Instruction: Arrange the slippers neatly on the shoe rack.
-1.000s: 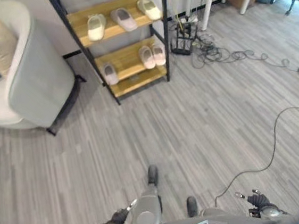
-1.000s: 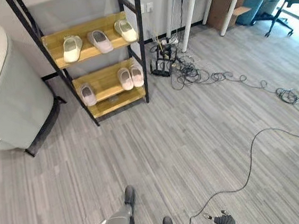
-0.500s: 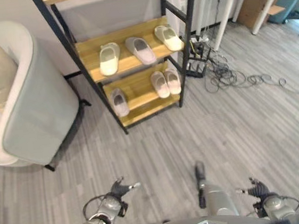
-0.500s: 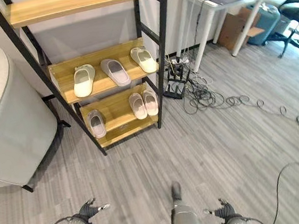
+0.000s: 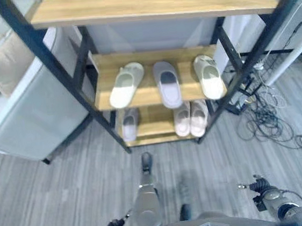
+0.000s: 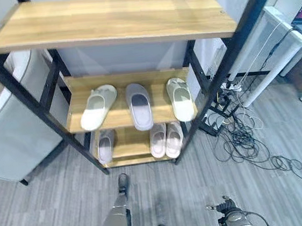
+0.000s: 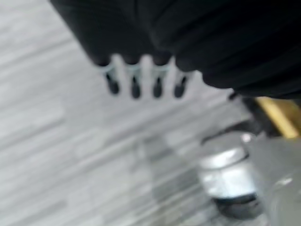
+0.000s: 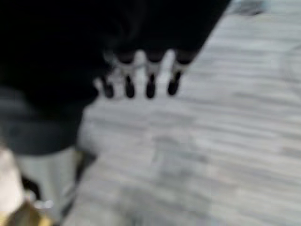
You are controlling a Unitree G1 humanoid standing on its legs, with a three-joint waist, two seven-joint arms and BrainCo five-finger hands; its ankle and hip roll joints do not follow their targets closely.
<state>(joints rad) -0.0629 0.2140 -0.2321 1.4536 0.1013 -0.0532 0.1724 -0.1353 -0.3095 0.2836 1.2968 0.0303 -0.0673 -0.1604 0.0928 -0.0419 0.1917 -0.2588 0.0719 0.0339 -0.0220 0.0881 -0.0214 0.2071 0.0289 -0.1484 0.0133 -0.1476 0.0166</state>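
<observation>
Left eye view: a tall shoe rack (image 5: 54, 64) with black posts and wooden shelves, standing on a grey floor (image 5: 52, 199). Top shelf (image 6: 109, 20) bare wood. On the middle shelf (image 6: 120, 115), three slippers side by side: a cream slipper (image 5: 126, 85) at the left, tilted; a grey slipper (image 5: 165, 83) in the middle; a pale slipper (image 5: 208, 77) at the right. On the bottom shelf (image 6: 123, 148), partly hidden under the one above: one small grey slipper (image 5: 129, 124) at the left, and a pink pair (image 5: 191, 118) touching each other at the right. Beside the rack on the left, a grey armchair (image 5: 33, 120) with a tan pillow (image 5: 3, 66). On the right, a tangle of wires (image 5: 271, 127) on the floor. Low down, well apart from the rack, the right hand (image 5: 258, 185), fingers loose and straight, holding nothing. Left hand (image 7: 136, 80) over the floor too, fingers straight, nothing in it.
</observation>
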